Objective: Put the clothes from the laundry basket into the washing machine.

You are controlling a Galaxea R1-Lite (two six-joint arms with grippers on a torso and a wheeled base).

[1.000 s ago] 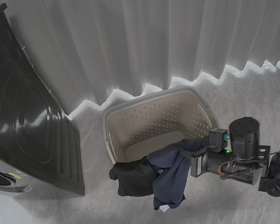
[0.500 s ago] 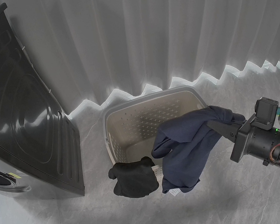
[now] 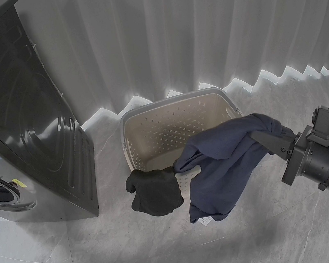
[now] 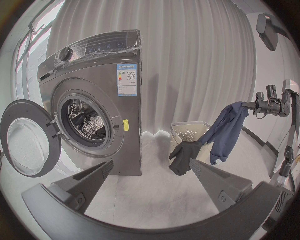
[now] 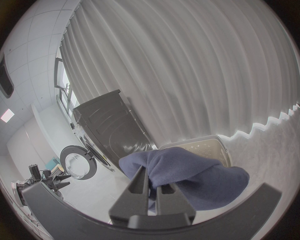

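right end effector (image 3: 258, 136) clamped on navy garment (image 3: 219, 162) | left end effector (image 4: 150, 162) spread, empty | risk: hanging hem drags black garment (image 3: 154, 191) off laundry basket (image 3: 167, 100)

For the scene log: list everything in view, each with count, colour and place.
washing machine: 1, dark grey, robot's left, door open
laundry basket: 1, beige with grey rim, right of the machine
navy garment: 1, dark blue, hanging from right gripper over basket's front
black garment: 1, black, draped over basket's front rim
curtain: 1, grey, behind basket
right gripper: 1, black, shut on navy garment
left gripper: 1, black, open, low
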